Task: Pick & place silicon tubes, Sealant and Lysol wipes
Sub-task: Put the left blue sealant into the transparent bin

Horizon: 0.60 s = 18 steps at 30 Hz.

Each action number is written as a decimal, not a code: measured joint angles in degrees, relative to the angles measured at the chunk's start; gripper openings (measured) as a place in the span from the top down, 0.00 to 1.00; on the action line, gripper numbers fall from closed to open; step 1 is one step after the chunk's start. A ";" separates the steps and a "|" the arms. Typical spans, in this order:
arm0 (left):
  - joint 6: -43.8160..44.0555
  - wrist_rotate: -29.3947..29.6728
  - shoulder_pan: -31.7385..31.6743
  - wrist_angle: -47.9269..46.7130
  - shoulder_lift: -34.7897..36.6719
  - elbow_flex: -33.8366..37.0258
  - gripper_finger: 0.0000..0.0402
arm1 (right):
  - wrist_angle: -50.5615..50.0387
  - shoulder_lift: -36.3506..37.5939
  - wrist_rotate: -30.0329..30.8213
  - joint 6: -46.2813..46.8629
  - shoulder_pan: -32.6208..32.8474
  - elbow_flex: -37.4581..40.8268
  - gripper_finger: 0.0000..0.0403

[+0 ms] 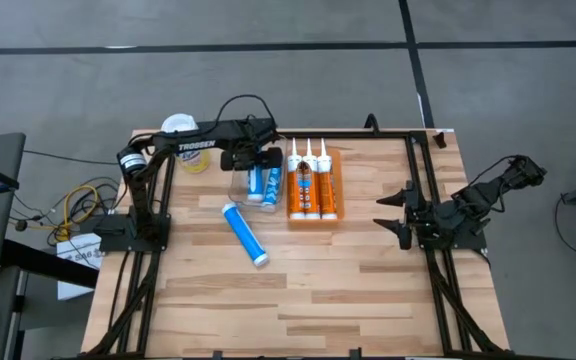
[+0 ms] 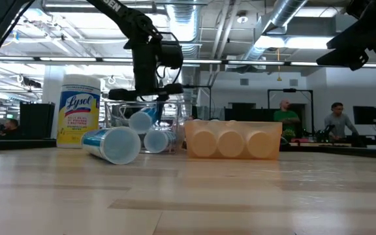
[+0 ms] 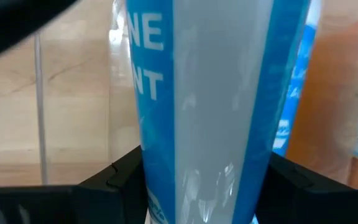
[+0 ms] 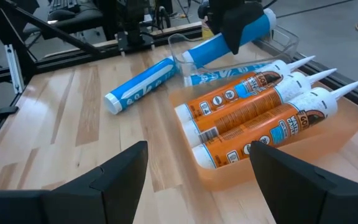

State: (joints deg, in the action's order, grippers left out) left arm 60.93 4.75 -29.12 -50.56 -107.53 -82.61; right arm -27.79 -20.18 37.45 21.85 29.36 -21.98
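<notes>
My left gripper (image 1: 252, 163) is shut on a blue silicone tube (image 3: 204, 112) over the clear bin (image 1: 236, 192) at the far middle of the table. A second blue tube (image 1: 273, 183) lies in that bin. A third blue tube (image 1: 245, 235) lies on its side on the table, nearer than the bin. Three orange sealant tubes (image 1: 313, 185) lie side by side in an orange tray (image 1: 334, 152) right of the bin. The Lysol wipes canister (image 2: 78, 111) stands upright left of the bin. My right gripper (image 4: 197, 180) is open and empty at the table's right side. My left gripper pinches the blue tube about its middle (image 3: 166, 186) between its two fingers (image 3: 114, 180), which come from above and lie across it. The tube is tilted (image 4: 229, 38): one end (image 4: 188, 57) dips inside the clear bin and the other end (image 4: 269, 22) is raised.
Black frame rails run along the table's far edge and both sides (image 1: 418, 170). Bare wood lies across the near half of the table (image 1: 308, 300). Cables and a paper lie off the table's left edge (image 1: 73, 215). People stand in the room beyond (image 2: 282, 114).
</notes>
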 joint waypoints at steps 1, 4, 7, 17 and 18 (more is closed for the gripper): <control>0.00 -0.09 0.01 -0.44 0.00 0.00 0.50 | 0.00 0.00 0.00 0.01 0.00 0.00 0.31; 0.00 -0.07 0.24 -0.52 -0.11 0.00 0.50 | 0.00 0.00 0.00 0.02 0.00 0.00 0.31; -0.02 -0.08 0.25 -0.36 -0.24 0.00 0.50 | 0.00 0.00 0.00 0.02 0.00 0.00 0.31; -0.48 -2.24 0.29 -0.26 -5.46 -0.02 0.50 | 0.02 0.00 -0.02 0.16 0.00 -0.01 0.31; -0.48 -2.78 0.31 -0.15 -6.02 -0.02 0.50 | 0.02 0.00 -0.02 0.17 0.00 -0.02 0.31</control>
State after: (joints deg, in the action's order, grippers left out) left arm 60.45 1.98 -28.82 -50.70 -113.54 -82.63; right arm -27.77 -20.18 37.43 22.02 29.36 -22.00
